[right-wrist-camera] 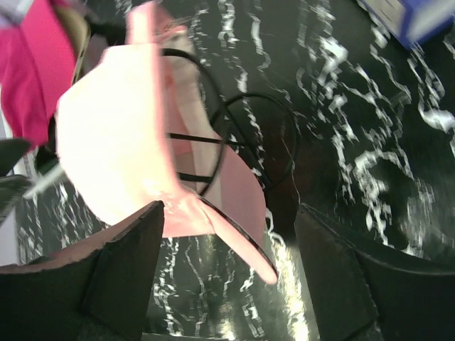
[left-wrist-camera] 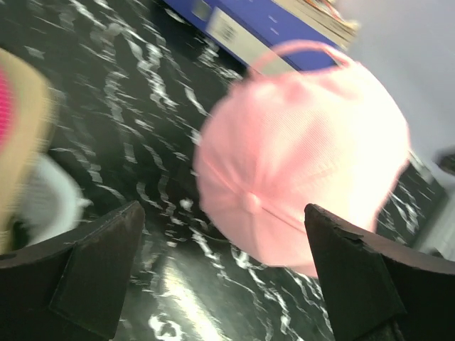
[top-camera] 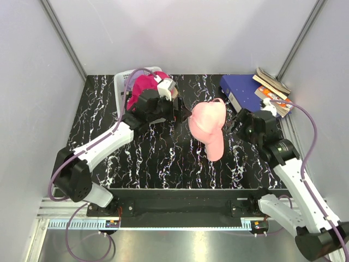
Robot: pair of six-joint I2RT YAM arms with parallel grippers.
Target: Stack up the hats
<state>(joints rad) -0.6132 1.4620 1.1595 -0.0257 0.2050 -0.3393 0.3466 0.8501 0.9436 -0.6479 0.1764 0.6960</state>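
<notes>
A light pink hat point(top-camera: 209, 126) lies mid-table, its brim pointing to the near edge. My left gripper point(top-camera: 184, 112) stands open just left of it; the left wrist view shows the pink hat point(left-wrist-camera: 298, 142) ahead of the wide-apart fingers point(left-wrist-camera: 99, 263), untouched. My right gripper point(top-camera: 235, 121) is open at the hat's right side. In the right wrist view the pink hat point(right-wrist-camera: 121, 135) hangs before my right gripper point(right-wrist-camera: 229, 209), its brim tip between the spread fingers, with black wire loops beneath it. A magenta hat point(top-camera: 143, 87) rests in the basket, a tan one point(left-wrist-camera: 28, 135) under it.
The pale mesh basket point(top-camera: 121, 87) stands at the back left. A blue box point(top-camera: 240, 90) and a pile of books point(top-camera: 272, 84) sit at the back right. Grey walls close in both sides and the back.
</notes>
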